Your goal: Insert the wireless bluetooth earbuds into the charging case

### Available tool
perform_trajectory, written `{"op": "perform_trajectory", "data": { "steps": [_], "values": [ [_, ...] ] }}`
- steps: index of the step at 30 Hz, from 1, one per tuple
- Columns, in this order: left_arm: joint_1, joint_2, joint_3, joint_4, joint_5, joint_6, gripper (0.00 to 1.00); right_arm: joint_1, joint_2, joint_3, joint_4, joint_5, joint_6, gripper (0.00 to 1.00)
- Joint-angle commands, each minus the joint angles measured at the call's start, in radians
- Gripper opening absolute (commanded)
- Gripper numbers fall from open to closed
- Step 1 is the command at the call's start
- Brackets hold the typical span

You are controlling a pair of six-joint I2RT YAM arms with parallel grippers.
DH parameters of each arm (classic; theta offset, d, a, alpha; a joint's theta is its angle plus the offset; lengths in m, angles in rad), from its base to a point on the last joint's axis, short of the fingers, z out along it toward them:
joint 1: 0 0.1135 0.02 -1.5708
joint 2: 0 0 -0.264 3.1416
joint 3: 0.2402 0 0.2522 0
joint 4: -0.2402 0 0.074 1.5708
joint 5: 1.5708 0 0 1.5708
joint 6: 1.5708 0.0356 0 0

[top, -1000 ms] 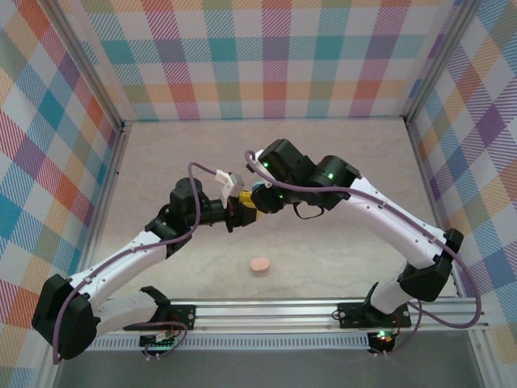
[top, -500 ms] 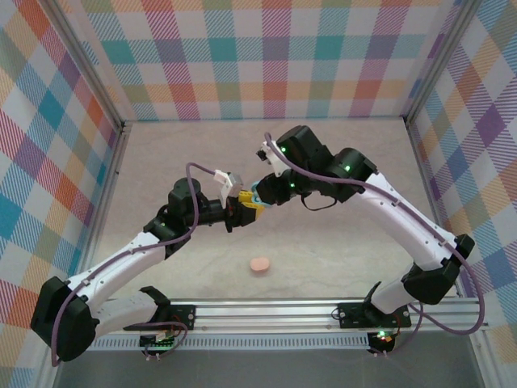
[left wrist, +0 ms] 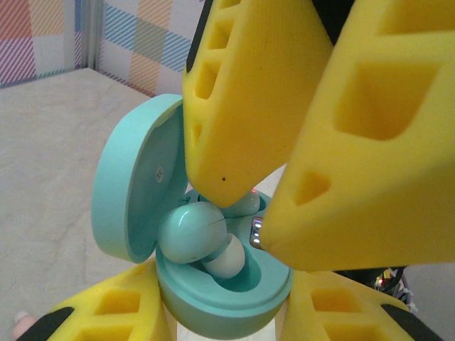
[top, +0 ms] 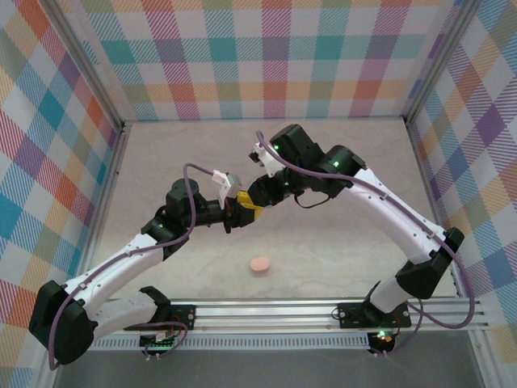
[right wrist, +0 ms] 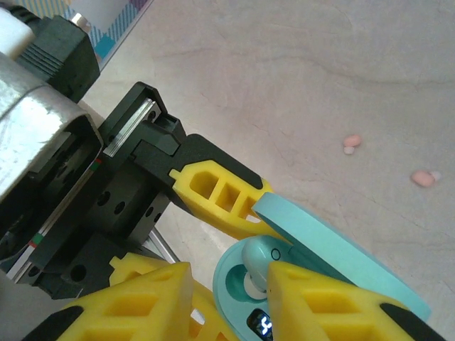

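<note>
— Looking down from above, we see the left gripper [top: 241, 212] and the right gripper [top: 257, 198] meeting over the middle of the table [top: 355, 153]. The arms crowd that spot, so what can we make out there?

— Little from above. At the left wrist, the left gripper's fingers [left wrist: 92, 323] are clamped on either side of the teal charging case [left wrist: 213, 309]. Its lid [left wrist: 121, 192] is swung open to the left.

— And the buds?

— One light blue earbud [left wrist: 188, 234] lies in the case's well. The right gripper's fingers [left wrist: 242, 106] stand slightly apart right over it, one tip touching it. We cannot tell whether they pinch it. Something pale behind that tip is too covered to name.

— Anything else?

— Two pink earbuds [right wrist: 351, 143] [right wrist: 424, 177] lie loose on the table, well apart from the charging case. A pink case [top: 259, 264] sits nearer the arms' bases, too small for us to judge its lid. The charging case's lit display [right wrist: 259, 327] is cut off by the frame edge.
</note>
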Motion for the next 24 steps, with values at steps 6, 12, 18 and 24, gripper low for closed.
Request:
{"op": "perform_trajectory", "data": {
  "steps": [6,12,18,24],
  "values": [
    [-0.011,-0.026,-0.007,0.007,0.026,0.021,0.00,-0.006,0.029,0.026,-0.013,0.037,-0.045,0.37],
    [-0.011,-0.020,-0.003,0.004,0.029,0.020,0.00,-0.006,0.052,0.045,-0.024,0.040,-0.058,0.37],
    [-0.011,-0.021,-0.004,-0.001,0.027,0.022,0.00,-0.008,0.064,0.066,-0.041,0.071,-0.077,0.37],
    [-0.011,-0.020,-0.003,0.002,0.026,0.024,0.00,-0.013,0.079,0.093,-0.068,0.072,-0.076,0.32]
  ]
}}
